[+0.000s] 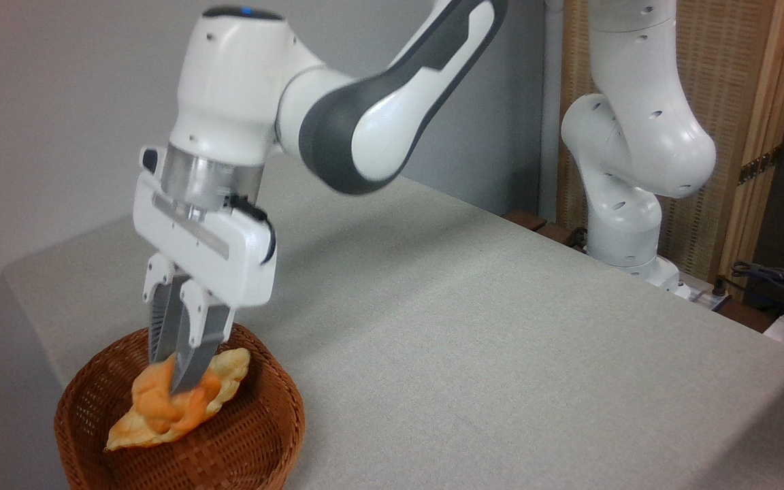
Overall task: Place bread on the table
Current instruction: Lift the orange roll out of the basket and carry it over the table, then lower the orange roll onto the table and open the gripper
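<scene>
The bread (160,403), a deep-orange knotted bun, is inside the round brown wicker basket (256,435) at the lower left, over a pale flat leaf-shaped loaf (232,367). My gripper (175,381) reaches down at a slant into the basket, its two fingers (196,354) close together and pinching the top of the bun. The bun is being lifted in the gripper. The table (474,340), with a light grey cloth-like top, spreads out to the right of the basket.
The basket stands near the table's front left corner. The arm's white base (627,231) is mounted beyond the far right edge, with cables (773,279) beside it. A wooden screen (753,102) stands behind the base.
</scene>
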{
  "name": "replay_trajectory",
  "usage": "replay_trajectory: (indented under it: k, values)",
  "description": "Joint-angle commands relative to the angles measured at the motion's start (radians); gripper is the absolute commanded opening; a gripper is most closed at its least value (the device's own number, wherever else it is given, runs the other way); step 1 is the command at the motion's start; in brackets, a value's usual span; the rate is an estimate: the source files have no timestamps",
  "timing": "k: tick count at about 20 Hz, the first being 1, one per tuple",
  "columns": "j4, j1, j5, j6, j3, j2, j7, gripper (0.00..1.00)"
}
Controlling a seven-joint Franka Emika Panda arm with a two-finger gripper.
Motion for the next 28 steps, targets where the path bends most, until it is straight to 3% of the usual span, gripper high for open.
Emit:
replay_trajectory:
  k: [1, 8, 12, 13, 14, 17, 28]
  values:
    - [-0.015, -0.007, 0.017, -0.167, 0.004, -0.095, 0.010, 0.32]
    - [-0.077, -0.016, 0.017, -0.472, 0.001, -0.213, 0.016, 0.33]
    - [-0.166, -0.018, 0.016, -0.515, 0.000, -0.231, 0.050, 0.37]
    - [-0.178, -0.018, 0.016, -0.512, 0.000, -0.228, 0.050, 0.45]
    - [-0.180, -0.018, 0.005, -0.508, 0.001, -0.219, 0.050, 0.69]
    - [-0.180, -0.018, 0.005, -0.508, 0.001, -0.196, 0.050, 1.00]
    - [-0.164, -0.021, 0.003, -0.512, -0.006, -0.196, 0.048, 1.00]
